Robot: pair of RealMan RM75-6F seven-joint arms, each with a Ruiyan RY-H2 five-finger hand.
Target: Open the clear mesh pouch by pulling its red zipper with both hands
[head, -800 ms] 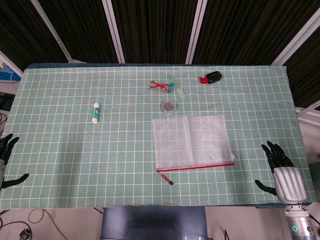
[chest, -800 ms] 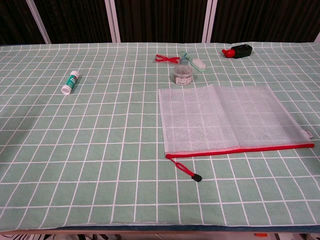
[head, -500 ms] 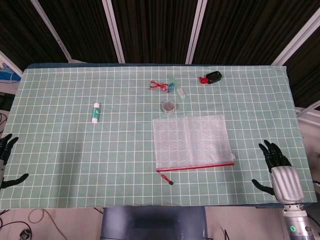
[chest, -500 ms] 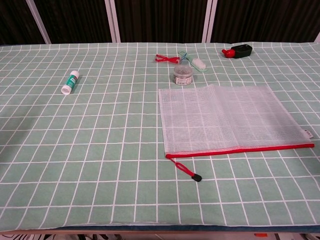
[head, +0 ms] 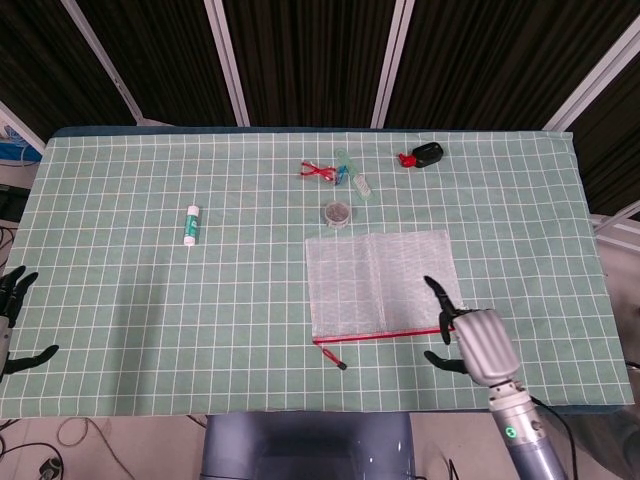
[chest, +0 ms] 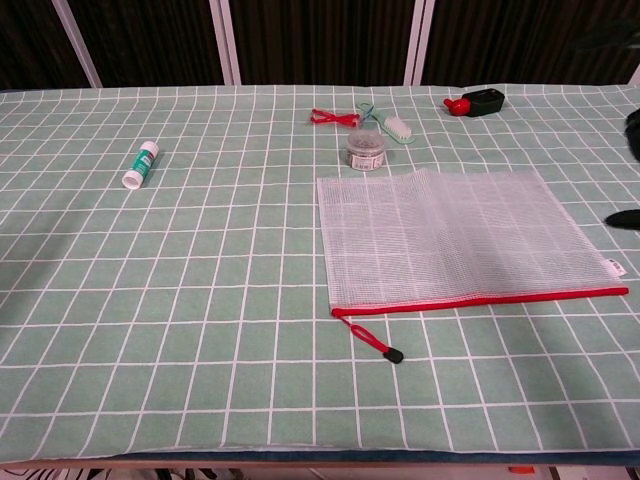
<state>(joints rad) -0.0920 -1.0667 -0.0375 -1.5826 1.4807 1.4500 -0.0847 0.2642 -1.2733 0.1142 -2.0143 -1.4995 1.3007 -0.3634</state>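
Left hand point(head: 14, 322) way off at the table's near-left edge, fingers spread, holding nothing, nowhere near the pull tab. Mesh pouch point(chest: 455, 233) flat on the green cloth, right of centre, long axis running left-right, red zipper point(chest: 480, 300) along the near edge, pull cord point(chest: 372, 341) trailing off the left end toward the robot. Right hand point(head: 470, 340) at the pouch's near-right corner, fingers apart, nothing gripped; hovering clear of the mesh. Biggest risk, probably: tugging that tab without the right end pinned, so the whole light pouch slides instead of unzipping. Could also bunch up the mesh.
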